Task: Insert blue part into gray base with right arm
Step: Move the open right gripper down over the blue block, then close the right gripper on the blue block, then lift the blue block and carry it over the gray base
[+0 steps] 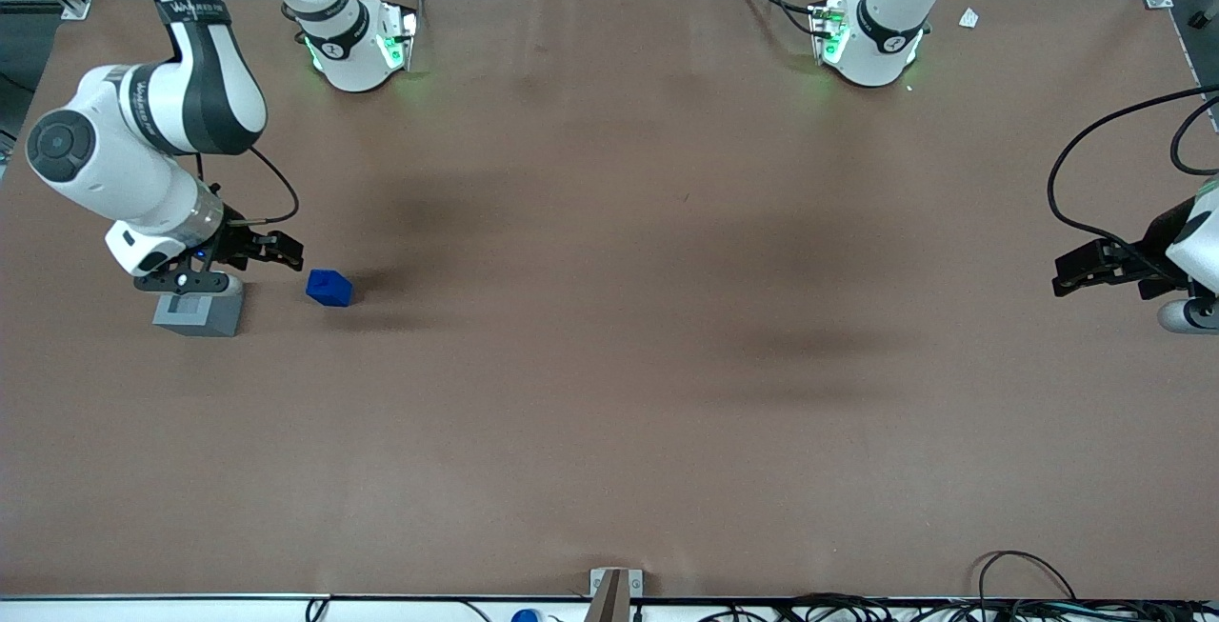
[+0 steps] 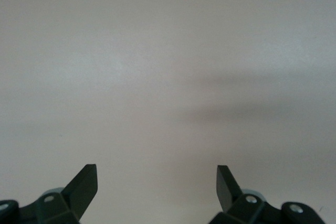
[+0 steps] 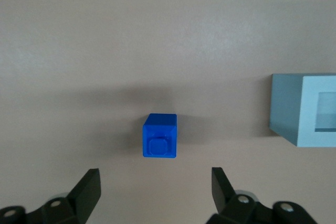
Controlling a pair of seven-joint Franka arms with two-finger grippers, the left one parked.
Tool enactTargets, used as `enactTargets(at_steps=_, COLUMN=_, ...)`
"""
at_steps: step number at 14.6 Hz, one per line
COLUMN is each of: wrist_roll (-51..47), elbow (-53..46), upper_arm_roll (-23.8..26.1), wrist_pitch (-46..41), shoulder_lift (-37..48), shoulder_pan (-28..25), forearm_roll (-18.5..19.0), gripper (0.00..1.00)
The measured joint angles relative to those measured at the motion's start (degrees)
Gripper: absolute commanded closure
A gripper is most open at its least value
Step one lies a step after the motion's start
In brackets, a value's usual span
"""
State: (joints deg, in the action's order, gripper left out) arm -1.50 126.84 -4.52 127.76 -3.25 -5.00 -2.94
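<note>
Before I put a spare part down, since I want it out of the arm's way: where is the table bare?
The table is bare from the blue part toward the parked arm's end, and nearer the front camera. It is crowded at the working arm's end: the open gripper hangs above the table beside the blue part, next to the gray base.

The right arm (image 1: 143,141) carries small white lettering on its black bands, above the jaws of the gripper (image 1: 286,250). The lettering is not legible. No other text can be read.

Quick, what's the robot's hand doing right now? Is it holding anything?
Right arm's hand: open, holding nothing, poised near the blue part on the table.
</note>
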Motion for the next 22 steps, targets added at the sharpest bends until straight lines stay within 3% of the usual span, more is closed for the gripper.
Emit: enactTargets(at_steps=22, wrist_roll=-0.36, elbow=0.07, upper_arm_roll=0.31, wrist_pitch=5.8, shoulder_lift=-13.62, shoulder_pan=-0.54, forearm_roll=-1.67, gripper=0.29)
